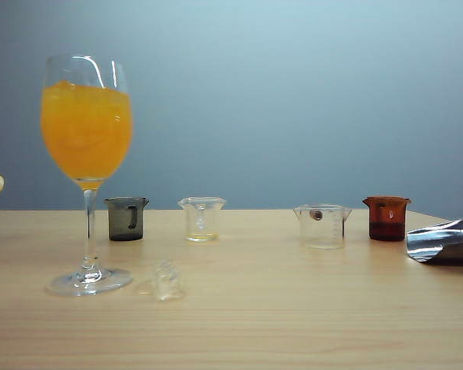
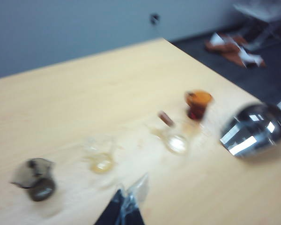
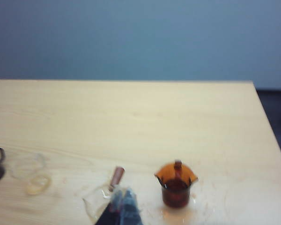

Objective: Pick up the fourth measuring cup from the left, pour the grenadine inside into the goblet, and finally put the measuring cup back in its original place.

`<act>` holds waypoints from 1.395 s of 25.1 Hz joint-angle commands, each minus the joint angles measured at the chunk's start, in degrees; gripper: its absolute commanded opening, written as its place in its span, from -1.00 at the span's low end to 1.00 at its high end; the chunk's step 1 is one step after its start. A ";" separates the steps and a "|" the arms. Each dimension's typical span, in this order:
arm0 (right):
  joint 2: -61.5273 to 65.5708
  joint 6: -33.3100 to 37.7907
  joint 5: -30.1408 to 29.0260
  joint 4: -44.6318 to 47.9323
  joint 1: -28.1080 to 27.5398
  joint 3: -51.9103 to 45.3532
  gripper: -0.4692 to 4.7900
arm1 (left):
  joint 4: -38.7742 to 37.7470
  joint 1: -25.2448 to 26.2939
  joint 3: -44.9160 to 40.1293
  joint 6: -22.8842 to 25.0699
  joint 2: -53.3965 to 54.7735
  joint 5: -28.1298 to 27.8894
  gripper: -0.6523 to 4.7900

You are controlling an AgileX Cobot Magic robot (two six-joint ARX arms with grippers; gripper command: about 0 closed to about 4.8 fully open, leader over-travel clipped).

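Observation:
The fourth measuring cup (image 1: 386, 218), small and red-brown, stands rightmost in a row of cups at the back, with dark grenadine (image 1: 386, 230) in its bottom. The goblet (image 1: 86, 154) stands front left, its bowl full of orange juice. In the right wrist view my right gripper (image 3: 123, 202) is shut and empty. It hovers over a clear cup (image 3: 97, 202), beside the red-brown cup (image 3: 176, 187) and apart from it. A shiny silver object lies on the table at the right edge. My left gripper (image 2: 126, 204) looks shut, short of the row, blurred.
A smoky grey cup (image 1: 126, 218), a clear cup with a yellowish film (image 1: 201, 218) and a clear cup (image 1: 322, 225) complete the row. A small clear lump (image 1: 167, 279) lies by the goblet's foot. The table's right edge (image 3: 267, 122) drops to dark floor.

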 commanded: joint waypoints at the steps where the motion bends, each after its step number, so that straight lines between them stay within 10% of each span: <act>1: 3.10 4.39 2.69 4.94 -0.09 -4.42 -0.84 | 1.25 -4.00 0.22 0.52 1.95 -2.08 -0.78; 14: 34.01 2.95 8.92 36.87 -0.31 -10.34 -0.83 | 6.01 -7.52 0.22 0.42 10.62 1.11 -0.78; 21: 46.64 0.94 9.62 48.17 -1.90 -8.90 0.97 | 7.72 -7.50 0.22 1.88 12.50 2.99 -0.78; 35: 62.25 -1.49 4.63 47.69 -6.08 4.26 1.00 | 7.65 -7.50 0.20 2.10 13.51 2.93 -0.78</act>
